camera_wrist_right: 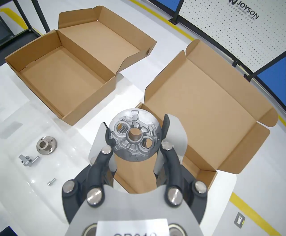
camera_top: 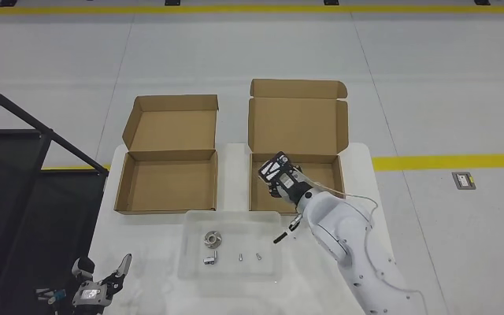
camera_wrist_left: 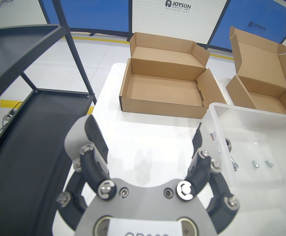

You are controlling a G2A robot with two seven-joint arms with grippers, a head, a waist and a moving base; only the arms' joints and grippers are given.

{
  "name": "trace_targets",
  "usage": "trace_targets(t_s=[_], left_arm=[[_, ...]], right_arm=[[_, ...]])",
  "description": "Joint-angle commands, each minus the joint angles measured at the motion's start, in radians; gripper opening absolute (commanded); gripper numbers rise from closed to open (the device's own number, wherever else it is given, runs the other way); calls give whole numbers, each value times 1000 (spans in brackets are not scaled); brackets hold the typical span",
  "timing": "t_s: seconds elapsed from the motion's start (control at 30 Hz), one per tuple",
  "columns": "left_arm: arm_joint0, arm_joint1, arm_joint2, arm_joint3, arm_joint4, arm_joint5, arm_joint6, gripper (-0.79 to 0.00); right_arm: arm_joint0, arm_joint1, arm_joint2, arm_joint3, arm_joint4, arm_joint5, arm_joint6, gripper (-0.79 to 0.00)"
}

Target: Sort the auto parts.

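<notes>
Round cast disc sits clamped in the right gripper above the right cardboard box, smaller parts lie in the clear tray, and the left gripper hangs spread apart beside that tray.

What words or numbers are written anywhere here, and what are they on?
White pegboards: a dark logo with a brand name, not read out.
Label behind the left claw: cut off by the picture's edge, unreadable.
Label behind the right claw: cut off too.
Sticker on the clear bin: too small to read.
Plate on the floor: too small to read.
Round metal part in the right claw: no print seen.
</notes>
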Motion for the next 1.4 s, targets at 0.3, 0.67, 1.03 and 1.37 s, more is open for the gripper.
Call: trace_targets(t_s=[0.3,0.67,1.03,1.37], left_arm=[[0,0,0,0,0,0,0,0],[0,0,0,0,0,0,0,0],[0,0,0,0,0,0,0,0],[0,0,0,0,0,0,0,0]], right_arm=[[160,-57,-68,329,233,209,-83,-785],[389,-158,-271,787,198,386,-82,-785],[468,-232,-320,1023,265,400,-117,-723],[499,-265,-320,1119,291,381,-148,-403]])
